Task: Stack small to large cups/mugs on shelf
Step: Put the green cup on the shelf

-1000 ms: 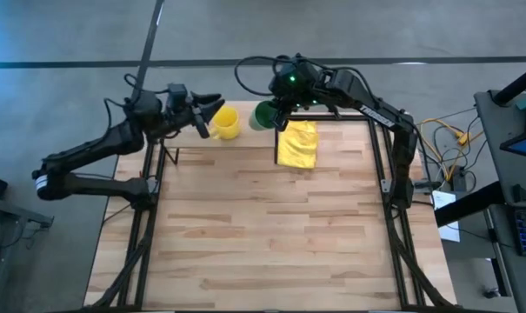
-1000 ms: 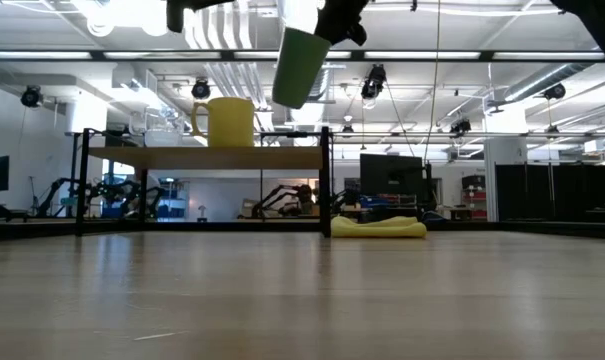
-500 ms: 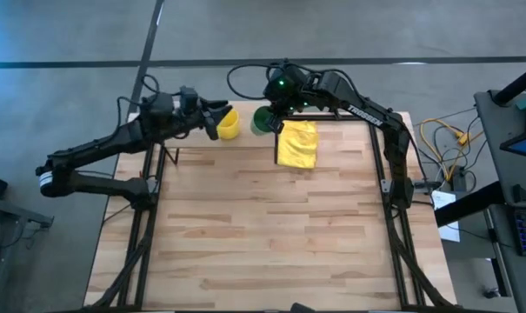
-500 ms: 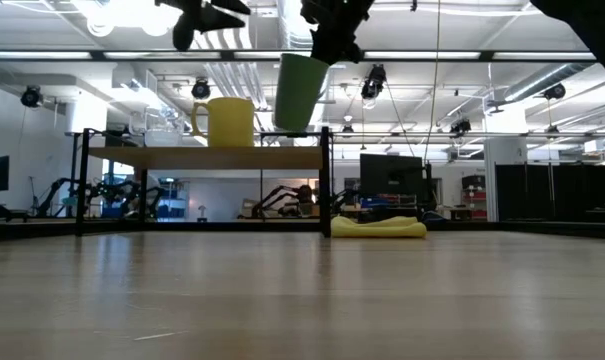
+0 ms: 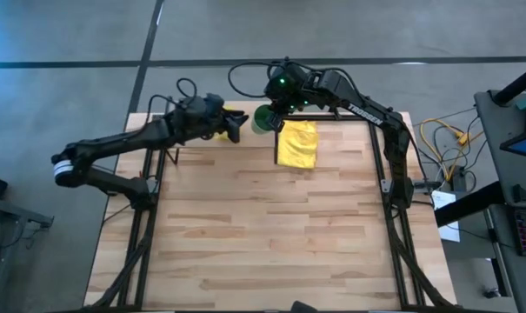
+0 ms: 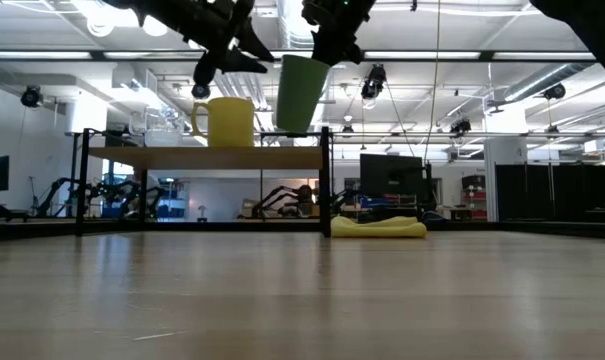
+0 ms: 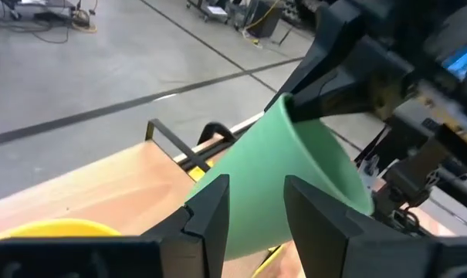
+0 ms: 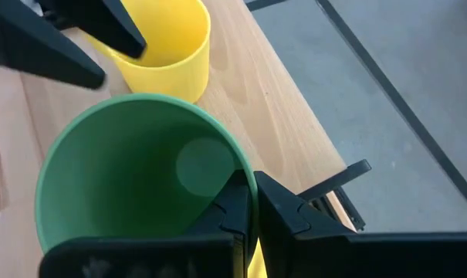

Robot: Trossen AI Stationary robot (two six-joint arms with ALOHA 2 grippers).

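The green cup [image 6: 300, 93] hangs tilted just above the right end of the shelf [image 6: 207, 157], held by my right gripper [image 6: 332, 35], which is shut on its rim. The yellow mug [image 6: 225, 122] stands on its base on the shelf, to the left of the green cup. A clear glass cup [image 6: 160, 130] shows faintly farther left on the shelf. My left gripper [image 6: 244, 52] is open above the yellow mug, its fingertips pointing at the green cup's side [image 7: 295, 177] without touching it. My right gripper pinches the green cup's rim [image 8: 231, 171], one finger inside the cup and one outside. The fingers come from above, slanting down. The cup hangs below them, tilted and clear of the shelf.
A yellow cloth [image 5: 297, 143] lies on the table by the shelf's right post [image 6: 327, 180]. The two grippers stand close together over the shelf's right half. The wooden tabletop [image 5: 271, 226] stretches toward the near edge.
My left gripper has gone toward the table's right, from left of the yellow mug to above it, close to the green cup, and stays open. My right gripper has lowered the green cup toward the shelf, then held it still.
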